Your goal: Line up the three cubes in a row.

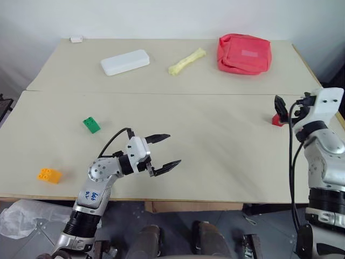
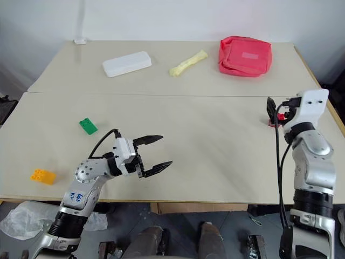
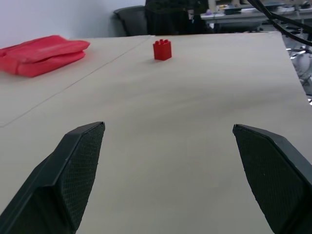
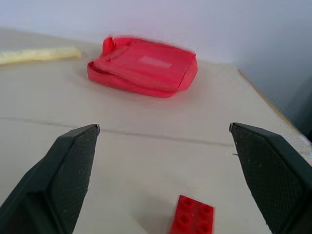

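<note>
Right, calling it as I see it, biggest thing first.
Table (image 1: 215, 151): I have one wide tan top with a seam across it; the three cubes are scattered well apart, nowhere near a row.
Pink-red pouch (image 1: 243, 53): it sits at the far edge, clear of the work, and I leave it alone.
White case (image 1: 124, 61): far side, also out of play.
Right gripper (image 4: 165, 165): I see its fingers spread wide and nothing between them, with the arm out at the table's right edge.
Left gripper (image 1: 163, 151): fingers wide apart as well, empty, hovering near the front edge and pointing toward the right.
Red cube (image 4: 192, 216): this is my key relation; it lies low and just ahead of the right gripper, roughly between the two fingers and a touch toward one side, with its long side running away from the wrist.
Green cube (image 1: 91, 125): left of centre, behind the left gripper, near it.
Orange-yellow cube (image 1: 49, 175): far left by the front edge, left arm's side.
Nearer arm: I judge the right arm has the red cube; the left gripper only looks at it from across the table.
</note>
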### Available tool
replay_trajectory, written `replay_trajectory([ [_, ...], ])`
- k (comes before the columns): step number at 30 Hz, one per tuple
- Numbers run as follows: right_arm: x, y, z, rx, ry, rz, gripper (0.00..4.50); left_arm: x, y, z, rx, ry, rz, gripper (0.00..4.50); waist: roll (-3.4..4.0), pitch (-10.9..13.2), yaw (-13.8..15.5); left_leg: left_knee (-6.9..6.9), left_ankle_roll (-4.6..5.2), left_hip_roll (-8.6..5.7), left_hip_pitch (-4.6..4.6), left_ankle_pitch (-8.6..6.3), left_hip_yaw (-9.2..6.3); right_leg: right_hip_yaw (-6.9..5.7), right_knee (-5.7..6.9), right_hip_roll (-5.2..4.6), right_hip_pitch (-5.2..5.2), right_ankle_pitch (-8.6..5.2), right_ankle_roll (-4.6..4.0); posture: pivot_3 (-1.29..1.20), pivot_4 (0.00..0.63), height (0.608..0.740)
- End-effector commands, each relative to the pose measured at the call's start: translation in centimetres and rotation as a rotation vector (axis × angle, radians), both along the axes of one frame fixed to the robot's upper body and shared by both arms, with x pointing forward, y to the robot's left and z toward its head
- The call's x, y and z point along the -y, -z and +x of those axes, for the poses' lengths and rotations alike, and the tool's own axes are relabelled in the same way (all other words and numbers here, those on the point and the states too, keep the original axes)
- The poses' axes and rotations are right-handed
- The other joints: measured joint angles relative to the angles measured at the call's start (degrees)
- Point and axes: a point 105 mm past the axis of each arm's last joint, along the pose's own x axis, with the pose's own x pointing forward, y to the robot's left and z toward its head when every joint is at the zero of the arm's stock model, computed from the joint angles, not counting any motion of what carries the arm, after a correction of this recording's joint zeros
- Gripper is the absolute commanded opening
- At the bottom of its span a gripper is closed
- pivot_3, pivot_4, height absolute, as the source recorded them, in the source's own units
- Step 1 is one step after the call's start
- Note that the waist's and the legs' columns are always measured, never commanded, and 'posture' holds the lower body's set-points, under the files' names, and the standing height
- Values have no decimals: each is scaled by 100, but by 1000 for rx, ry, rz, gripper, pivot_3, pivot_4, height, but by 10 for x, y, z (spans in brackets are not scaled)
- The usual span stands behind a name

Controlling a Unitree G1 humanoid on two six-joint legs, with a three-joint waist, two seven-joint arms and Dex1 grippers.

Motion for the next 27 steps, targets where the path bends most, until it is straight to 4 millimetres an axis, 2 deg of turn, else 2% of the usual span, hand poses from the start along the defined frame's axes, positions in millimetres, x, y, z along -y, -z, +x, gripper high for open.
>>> replay_trajectory([
  [1, 18, -4, 11, -27, 131, -30, 4500, 3, -9, -5, 40, 7, -5, 4471, 0, 0, 5, -1, 6, -8, -2, 2, 3, 1, -1, -2, 0, 2, 3, 0, 150, 740],
  [7, 33, 6, 20, -72, 252, -40, 4500, -1, -10, -7, 42, -19, 2, 4471, 0, 0, -27, -4, 10, -7, -2, 3, 5, 1, -4, -1, 0, 3, 6, 0, 150, 740],
  [11, 33, 25, 24, -143, 246, 22, 4500, -1, -9, -9, 38, -23, 6, 4471, 0, 0, -68, -4, 9, -2, -2, 3, 9, 2, -4, 1, 0, 3, 6, 0, 150, 740],
  [14, 35, 28, 25, -160, 260, 61, 4500, -1, -10, -9, 38, -27, 9, 4471, 0, 0, -117, -3, 9, -1, -1, 3, 10, 3, -2, 0, 0, 3, 6, 0, 150, 740],
  [17, 31, 27, 27, -155, 232, 58, 3886, -2, -10, -8, 42, -35, 10, 4500, 0, 0, -146, -4, 9, 1, -1, 3, 10, 3, -3, 0, 0, 3, 7, 0, 150, 740],
  [24, 23, 26, 31, -169, 172, 57, 1483, -5, -11, -6, 49, -54, 15, 4500, 0, 0, -149, -5, 8, 4, 0, 3, 11, 4, -3, 1, 0, 3, 7, 0, 150, 740],
  [27, -2, 17, 36, -169, 12, 55, 519, -12, -10, -6, 45, -81, 15, 4500, 0, 0, -149, -4, 8, 5, 1, 3, 11, 4, -4, 1, 1, 3, 6, 0, 150, 740],
])
